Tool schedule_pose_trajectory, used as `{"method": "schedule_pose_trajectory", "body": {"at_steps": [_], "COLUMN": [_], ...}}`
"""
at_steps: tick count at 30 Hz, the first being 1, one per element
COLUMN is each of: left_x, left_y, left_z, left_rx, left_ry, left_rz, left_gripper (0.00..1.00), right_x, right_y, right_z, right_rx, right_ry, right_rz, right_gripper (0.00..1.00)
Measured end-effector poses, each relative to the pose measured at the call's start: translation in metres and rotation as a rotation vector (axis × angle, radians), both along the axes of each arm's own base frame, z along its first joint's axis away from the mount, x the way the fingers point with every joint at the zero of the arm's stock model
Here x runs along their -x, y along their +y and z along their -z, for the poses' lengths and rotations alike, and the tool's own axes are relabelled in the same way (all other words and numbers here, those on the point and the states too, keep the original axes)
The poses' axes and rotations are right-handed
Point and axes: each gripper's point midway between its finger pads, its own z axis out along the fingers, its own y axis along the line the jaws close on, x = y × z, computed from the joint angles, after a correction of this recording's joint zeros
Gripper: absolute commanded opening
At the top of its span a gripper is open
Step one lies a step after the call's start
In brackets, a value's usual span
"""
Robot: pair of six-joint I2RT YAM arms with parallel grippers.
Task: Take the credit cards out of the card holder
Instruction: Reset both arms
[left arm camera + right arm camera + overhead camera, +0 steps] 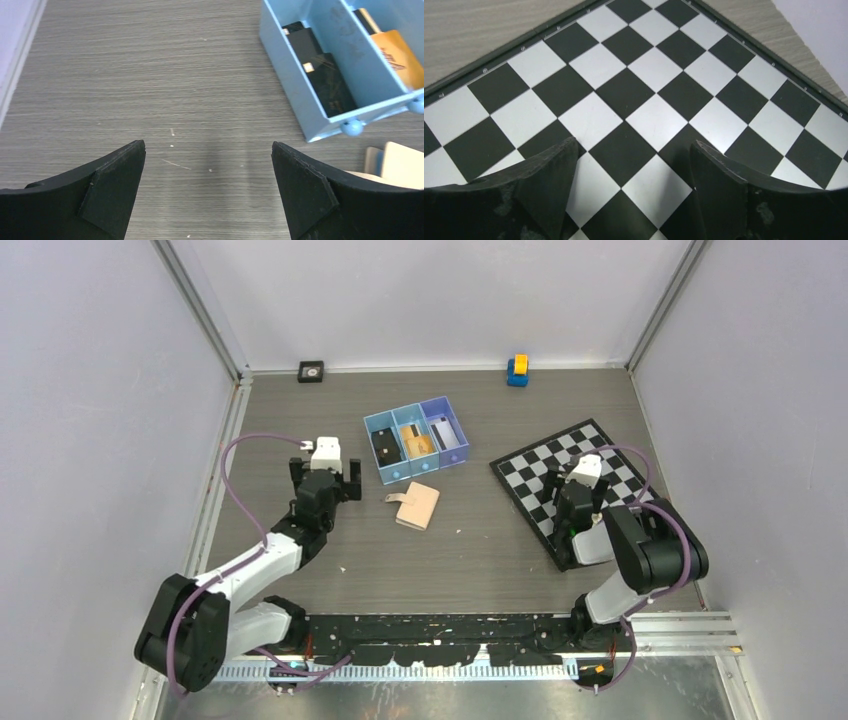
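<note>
Both sets of jaws gaped empty — we saw the left gripper (208, 150) near the blue tray (287, 85) of credit cards (330, 85), right gripper (631, 150) above the chessboard (639, 90).

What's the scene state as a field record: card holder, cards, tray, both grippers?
holder: tan leather-like folding card holder, flat on the table just in front of the tray, looks closed, ungripped
tray: blue three-compartment plastic tray
cards: black cards in the left compartment; orange-tan card in the middle; pale card in the right
cards still in holder: cannot tell
left gripper: open, empty, over bare table left of tray
right gripper: open, empty, over black-and-white chessboard
</note>
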Motion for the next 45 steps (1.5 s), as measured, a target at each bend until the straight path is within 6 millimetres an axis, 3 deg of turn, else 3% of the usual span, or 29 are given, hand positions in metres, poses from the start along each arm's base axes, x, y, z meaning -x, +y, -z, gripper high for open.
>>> {"method": "schedule_pose_trajectory", "body": {"at_steps": [8,17,24,33,41,45], "left_x": [0.001,0.006,-0.006,-0.014,0.003,0.018], "left_y": [0.025,0.061,0.055,0.063,0.07,0.072], "left_z": [0.005,0.058,0.049,0.043,0.025,0.03], "left_rx": [-0.091,-0.134,-0.118,-0.109,-0.087,-0.085], "left_ry": [-0.025,0.049,-0.035,-0.068,-0.141,-0.131], "left_rz": [-0.079,-0.108,-0.072,-0.093,-0.106,-0.099], "left_gripper": [1.0,0.91,0.93,0.9,0.82,0.84], "right_x": [-0.009,-0.015,-0.015,-0.014,-0.014,-0.014], "right_y": [0.0,-0.003,-0.005,-0.005,-0.006,-0.006], "right_z": [-0.008,-0.014,-0.012,-0.012,-0.011,-0.011], "right_rx": [-0.03,-0.048,-0.055,-0.057,-0.056,-0.056], "right_ry": [-0.072,-0.096,-0.092,-0.089,-0.087,-0.087], "right_rz": [-0.004,0.025,0.038,0.04,0.042,0.042], "right_gripper": [0.91,0.91,0.91,0.92,0.92,0.92]}}
